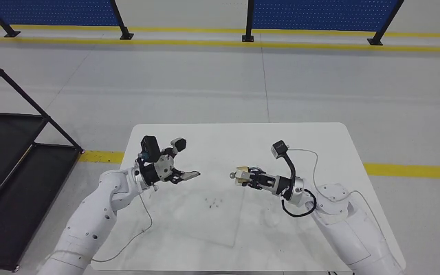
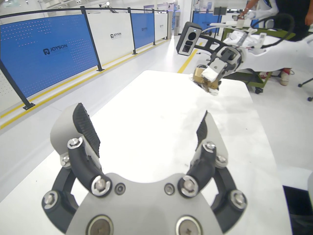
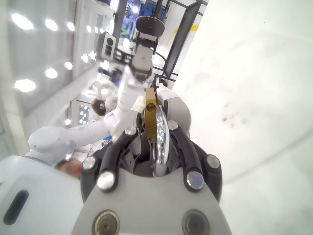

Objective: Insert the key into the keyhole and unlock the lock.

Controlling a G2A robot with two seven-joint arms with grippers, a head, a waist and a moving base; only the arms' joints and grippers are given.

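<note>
**Holding the lock out, with the other gripper empty**

Your right gripper [image 2: 212, 74] is clamped on the small brass padlock [image 3: 149, 113] with a silvery shackle. It holds the padlock clear above the white table [image 1: 309, 141], one end turned toward the other arm, probably to present the keyhole. Your left gripper [image 2: 144, 121] hovers opposite and well apart, its ribbed black pads [image 2: 84, 125] spread wide and holding nothing. You cannot tell whether a key already sits in the padlock.
</note>
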